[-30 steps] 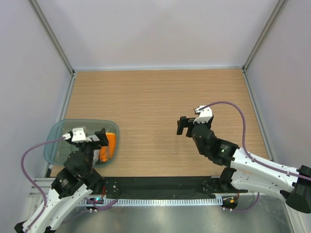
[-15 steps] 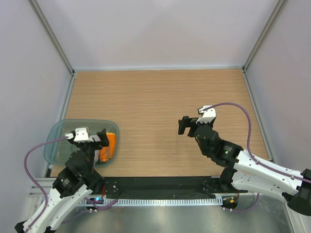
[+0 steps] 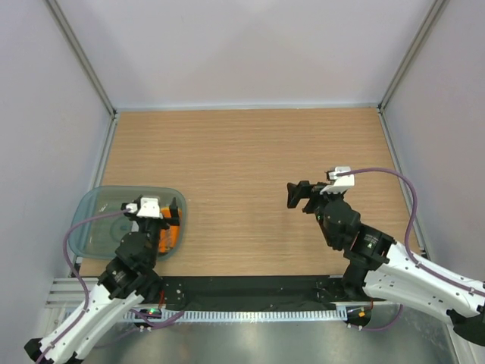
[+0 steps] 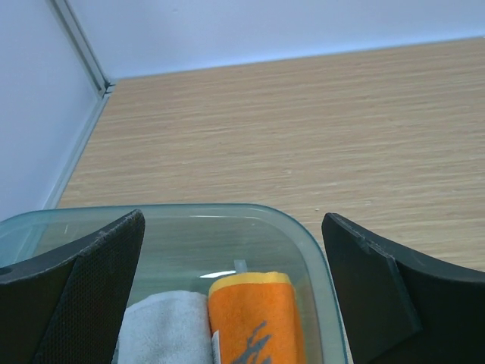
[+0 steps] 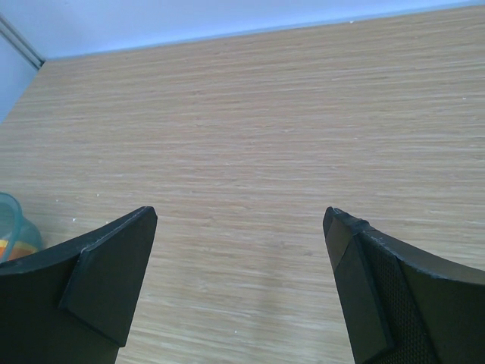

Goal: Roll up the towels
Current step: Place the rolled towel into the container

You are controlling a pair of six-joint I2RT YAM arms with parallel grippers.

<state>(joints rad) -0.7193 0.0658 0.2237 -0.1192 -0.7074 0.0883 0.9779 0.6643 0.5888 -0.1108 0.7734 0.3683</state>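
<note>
pale wood tabletop stretches ahead of both our grippers. our left gripper hangs spread wide and empty, the orange towel and grey towel lying side by side beneath its fingers inside the teal tub. our right gripper is spread too, gripping nothing, above the wood.

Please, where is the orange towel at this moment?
In the left wrist view, the orange towel lies inside the teal tub at the table's near left corner, just right of the grey towel, under the open left claw.
</note>
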